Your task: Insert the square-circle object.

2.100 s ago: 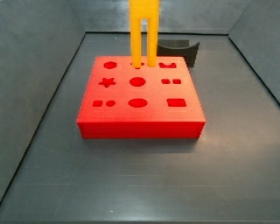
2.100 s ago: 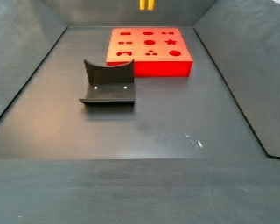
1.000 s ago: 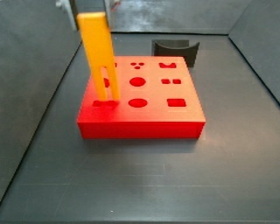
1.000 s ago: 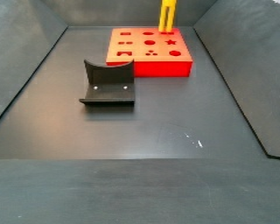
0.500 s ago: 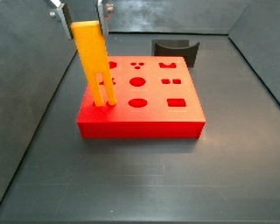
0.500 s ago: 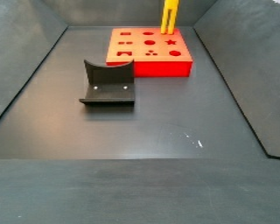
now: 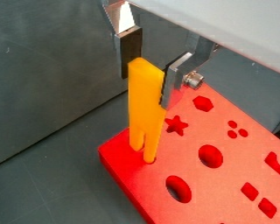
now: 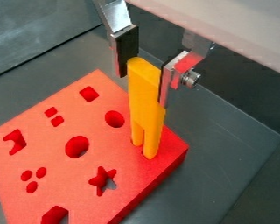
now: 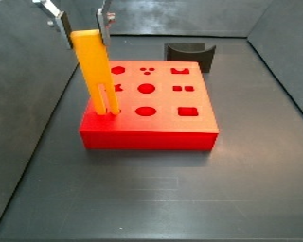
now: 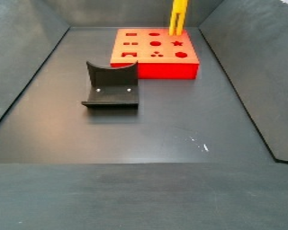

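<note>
The square-circle object [image 9: 94,71] is a tall orange-yellow bar standing nearly upright. Its forked lower end is down in the holes at a corner of the red block [image 9: 154,132]. My gripper [image 9: 83,33] is above that corner, with its fingers on both sides of the bar's top, shut on it. Both wrist views show the bar [image 7: 145,105] [image 8: 146,105] between the silver fingers of the gripper [image 7: 150,77] [image 8: 149,83], with its prongs entering the block [image 7: 224,175] [image 8: 60,175]. In a side view only the bar [image 10: 178,16] shows over the block [image 10: 171,65].
The dark fixture [image 10: 111,88] stands on the floor in front of the block, and it shows behind the block in a side view [image 9: 189,52]. Grey sloping walls [image 9: 34,113] enclose the dark floor [image 10: 158,135].
The gripper carried the bar from high over the middle of the block's near side to its near left corner and lowered it. In the last half second the bar sank a little deeper and the block shifted slightly left.
</note>
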Available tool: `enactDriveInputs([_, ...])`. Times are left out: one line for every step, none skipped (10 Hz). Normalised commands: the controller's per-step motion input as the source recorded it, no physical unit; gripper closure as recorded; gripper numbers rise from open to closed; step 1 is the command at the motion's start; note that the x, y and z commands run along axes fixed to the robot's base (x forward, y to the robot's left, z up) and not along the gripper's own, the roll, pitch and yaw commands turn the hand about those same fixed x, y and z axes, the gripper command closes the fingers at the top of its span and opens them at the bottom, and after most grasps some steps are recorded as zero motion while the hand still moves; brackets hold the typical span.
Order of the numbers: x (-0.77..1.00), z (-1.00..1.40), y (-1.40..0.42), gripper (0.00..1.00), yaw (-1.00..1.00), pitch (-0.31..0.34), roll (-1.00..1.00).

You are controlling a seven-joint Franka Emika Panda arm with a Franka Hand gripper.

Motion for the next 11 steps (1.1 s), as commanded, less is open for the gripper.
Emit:
enactDriveInputs([0.02, -0.05, 0.00, 1.00, 0.00, 0.000, 0.00])
enactDriveInputs([0.05, -0.69, -0.05, 1.00, 0.00, 0.050, 0.09])
enactDriveInputs([0.31, -0.79, -0.12, 1.00, -0.04, 0.174, 0.14])
enactDriveInputs([0.37, -0.72, -0.04, 1.00, -0.23, 0.233, 0.03])
enactDriveInputs([0.30, -0.63, 0.00, 1.00, -0.20, 0.281, 0.05])
enactDriveInputs([0.30, -0.63, -0.02, 1.00, -0.29, 0.283, 0.00])
enactDriveInputs([0.43, -0.72, 0.00, 1.00, -0.43, 0.236, 0.00])
enactDriveInputs([0.52, -0.87, -0.03, 1.00, -0.40, 0.169, 0.00])
enactDriveInputs([0.39, -0.92, -0.03, 1.00, -0.34, 0.131, 0.00])
enactDriveInputs([0.00, -0.86, 0.00, 1.00, -0.07, 0.044, -0.03])
enactDriveInputs([0.00, 0.00, 0.00, 1.00, 0.00, 0.000, 0.00])
